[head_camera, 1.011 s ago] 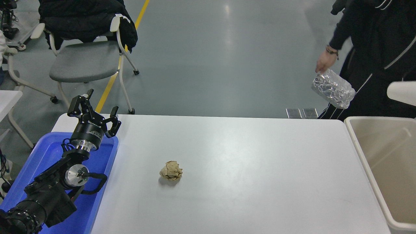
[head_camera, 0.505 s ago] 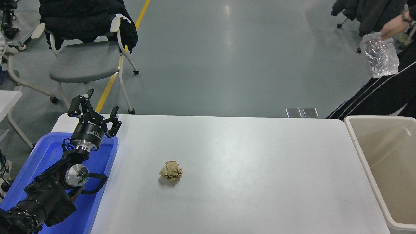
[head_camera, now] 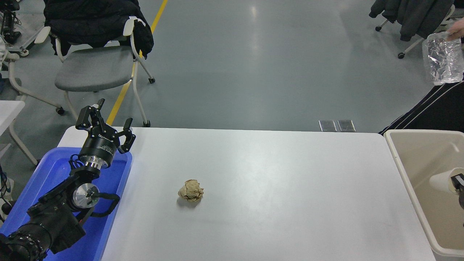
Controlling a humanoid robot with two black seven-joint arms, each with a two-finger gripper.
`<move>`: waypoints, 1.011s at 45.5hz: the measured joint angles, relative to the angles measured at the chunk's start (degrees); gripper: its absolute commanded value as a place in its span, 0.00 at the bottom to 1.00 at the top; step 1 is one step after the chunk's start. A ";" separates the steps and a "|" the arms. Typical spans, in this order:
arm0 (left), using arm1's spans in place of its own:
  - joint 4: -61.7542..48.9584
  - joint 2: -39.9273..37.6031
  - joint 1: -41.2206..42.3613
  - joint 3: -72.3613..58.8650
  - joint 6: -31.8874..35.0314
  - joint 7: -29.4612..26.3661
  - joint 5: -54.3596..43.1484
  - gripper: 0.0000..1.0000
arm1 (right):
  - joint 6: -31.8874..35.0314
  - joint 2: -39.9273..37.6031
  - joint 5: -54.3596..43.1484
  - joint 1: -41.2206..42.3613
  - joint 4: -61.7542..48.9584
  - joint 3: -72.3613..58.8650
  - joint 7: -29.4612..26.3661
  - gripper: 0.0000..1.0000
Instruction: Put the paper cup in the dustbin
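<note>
The white paper cup (head_camera: 439,180) lies sideways in the air over the inside of the beige dustbin (head_camera: 417,132) at the table's right end. My right gripper (head_camera: 457,182) shows only as a black tip at the right edge and is shut on the cup's end. My left gripper (head_camera: 105,125) is open and empty, parked over the blue tray (head_camera: 54,170) at the lower left.
A crumpled brown paper ball (head_camera: 190,190) lies on the white table (head_camera: 272,203), left of middle. A person's hand holds a crinkled clear plastic item (head_camera: 443,58) at the top right. A grey chair (head_camera: 94,69) stands beyond the table's far left corner.
The cup, at the right edge above the bin a second ago and out of view after that, now hangs low over the bin's inside. The person has stepped back to the right.
</note>
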 measured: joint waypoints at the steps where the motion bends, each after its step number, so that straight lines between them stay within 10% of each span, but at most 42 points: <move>1: 0.00 0.00 0.00 0.00 0.00 0.00 0.01 1.00 | -0.07 0.09 0.02 -0.01 0.00 0.01 -0.03 0.01; 7: 0.00 0.00 0.00 0.00 0.00 0.00 0.01 1.00 | -1.94 0.56 0.09 -0.11 0.00 0.05 -0.09 0.61; 15: 0.00 0.00 0.00 0.00 0.00 0.00 0.01 1.00 | -6.78 0.91 0.13 -0.13 0.03 -0.30 0.01 0.98; 46: -0.01 -0.01 0.00 0.00 0.00 -0.02 0.00 1.00 | -10.88 -7.50 0.16 14.57 8.18 8.72 0.24 1.00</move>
